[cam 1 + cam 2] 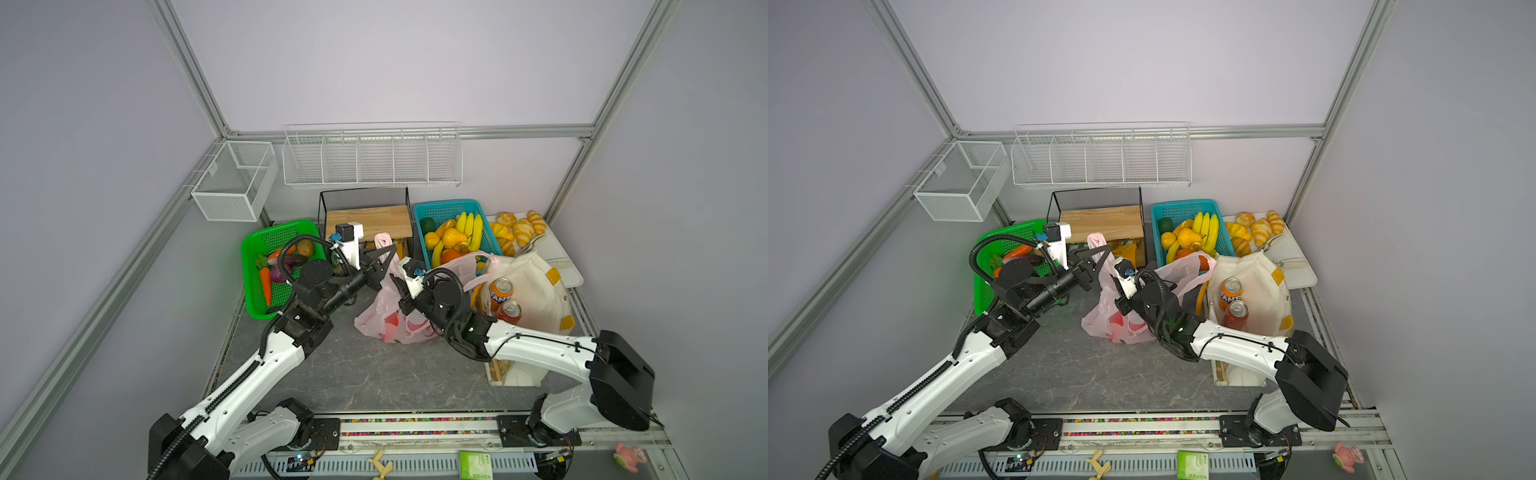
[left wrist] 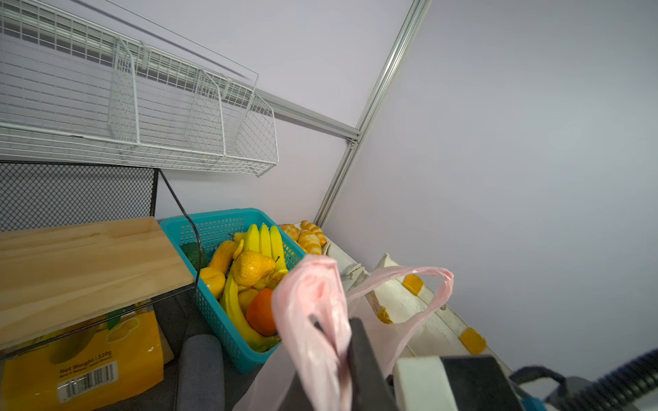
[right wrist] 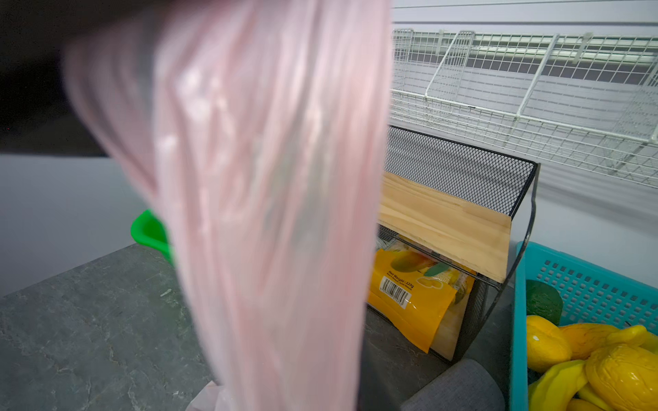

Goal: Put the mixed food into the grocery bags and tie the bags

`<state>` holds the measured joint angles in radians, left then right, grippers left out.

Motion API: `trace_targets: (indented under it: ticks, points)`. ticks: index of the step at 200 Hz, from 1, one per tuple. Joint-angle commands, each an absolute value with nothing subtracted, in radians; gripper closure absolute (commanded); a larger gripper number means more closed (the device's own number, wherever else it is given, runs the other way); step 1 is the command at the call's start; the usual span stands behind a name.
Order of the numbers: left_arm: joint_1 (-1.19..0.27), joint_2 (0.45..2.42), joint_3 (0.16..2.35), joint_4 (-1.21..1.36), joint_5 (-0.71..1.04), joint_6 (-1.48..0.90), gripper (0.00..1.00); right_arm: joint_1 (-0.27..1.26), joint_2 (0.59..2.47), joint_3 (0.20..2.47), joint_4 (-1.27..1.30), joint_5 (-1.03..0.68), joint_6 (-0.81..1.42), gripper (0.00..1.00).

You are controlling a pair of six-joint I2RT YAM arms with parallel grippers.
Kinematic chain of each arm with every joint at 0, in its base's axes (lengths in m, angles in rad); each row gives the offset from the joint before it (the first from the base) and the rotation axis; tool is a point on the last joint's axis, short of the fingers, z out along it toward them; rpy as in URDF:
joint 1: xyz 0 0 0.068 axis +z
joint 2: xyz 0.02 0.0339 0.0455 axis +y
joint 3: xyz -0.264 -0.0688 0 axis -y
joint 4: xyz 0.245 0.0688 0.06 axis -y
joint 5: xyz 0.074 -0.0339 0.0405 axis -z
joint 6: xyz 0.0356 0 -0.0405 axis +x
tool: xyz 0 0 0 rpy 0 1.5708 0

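The pink plastic bag (image 1: 388, 316) (image 1: 1100, 320) sits slumped in the middle of the grey floor. One of its handles (image 2: 313, 284) stands up, and my left gripper (image 1: 385, 254) (image 1: 1100, 254) (image 2: 338, 334) is shut on it. My right gripper (image 1: 397, 287) (image 1: 1117, 287) is shut on the bag's film (image 3: 270, 213) just below, and that film fills the right wrist view. The other handle (image 1: 478, 266) drapes toward the cream canvas tote (image 1: 536, 286). An orange Fanta can (image 1: 500, 291) and a red soda can (image 1: 509, 311) stand in the tote. Red shapes show through the pink film.
A green basket (image 1: 253, 249) of toy vegetables lies behind my left arm. At the back stand a black mesh shelf (image 1: 368, 220), a teal basket (image 1: 419, 216) of bananas and a white tray (image 1: 561, 257) of croissants. White wire baskets (image 1: 372, 158) hang on the wall.
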<state>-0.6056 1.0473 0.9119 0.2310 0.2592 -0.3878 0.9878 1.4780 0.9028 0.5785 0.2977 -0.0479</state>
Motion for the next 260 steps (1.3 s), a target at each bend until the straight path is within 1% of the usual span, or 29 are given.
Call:
trace_targets:
  ticks: [1,19,37,50,63,80,89,106,115,124,134,142,154,162,172,190,207,229,256,260]
  points:
    - [-0.601,1.054,0.989,0.148,0.233,-0.304,0.74,0.982,1.504,0.893,0.584,0.293,-0.079,0.85]
    - [-0.6,1.072,1.022,0.112,0.234,-0.288,0.68,0.983,1.516,0.9,0.587,0.274,-0.079,0.85]
    - [-0.6,1.095,1.058,0.074,0.258,-0.273,0.65,0.984,1.52,0.904,0.589,0.267,-0.077,0.85]
    - [-0.599,1.108,1.087,0.041,0.265,-0.263,0.66,0.983,1.521,0.904,0.591,0.267,-0.079,0.86]
    - [-0.6,1.116,1.105,0.013,0.261,-0.249,0.69,0.983,1.519,0.902,0.591,0.267,-0.079,0.86]
    - [-0.601,1.117,1.112,0.002,0.268,-0.244,0.69,0.982,1.517,0.904,0.584,0.268,-0.081,0.86]
    - [-0.6,1.118,1.112,0.0,0.276,-0.241,0.73,0.984,1.517,0.904,0.583,0.269,-0.081,0.86]
    - [-0.599,1.117,1.112,0.004,0.273,-0.244,0.91,0.983,1.514,0.904,0.578,0.27,-0.082,0.83]
    - [-0.6,1.117,1.112,0.013,0.276,-0.251,1.0,0.985,1.506,0.902,0.57,0.274,-0.082,0.78]
    - [-0.6,1.113,1.109,0.022,0.28,-0.261,1.0,0.982,1.491,0.897,0.563,0.282,-0.079,0.66]
    - [-0.599,1.104,1.102,0.038,0.28,-0.28,1.0,0.983,1.471,0.89,0.554,0.288,-0.072,0.48]
    - [-0.6,1.096,1.093,0.052,0.276,-0.295,1.0,0.983,1.448,0.89,0.54,0.279,-0.063,0.38]
    - [-0.601,1.086,1.077,0.077,0.265,-0.328,1.0,0.981,1.432,0.895,0.534,0.239,-0.058,0.26]
    - [-0.601,1.078,1.067,0.093,0.261,-0.343,1.0,0.982,1.426,0.901,0.535,0.216,-0.046,0.15]
    - [-0.6,1.073,1.056,0.11,0.258,-0.369,1.0,0.985,1.426,0.906,0.557,0.192,-0.034,0.06]
    - [-0.6,1.067,1.043,0.133,0.255,-0.403,1.0,0.991,1.431,0.916,0.607,0.17,-0.012,0.0]
    - [-0.601,1.061,1.037,0.145,0.246,-0.429,1.0,0.994,1.449,0.938,0.662,0.158,0.001,0.02]
    - [-0.6,1.05,1.02,0.168,0.233,-0.464,1.0,0.999,1.494,0.991,0.713,0.224,0.028,0.04]
    - [-0.601,1.036,0.995,0.199,0.223,-0.51,1.0,1.002,1.568,1.035,0.812,0.306,0.033,0.0]
    - [-0.6,1.034,0.992,0.201,0.221,-0.518,1.0,1.002,1.58,1.04,0.826,0.309,0.029,0.01]
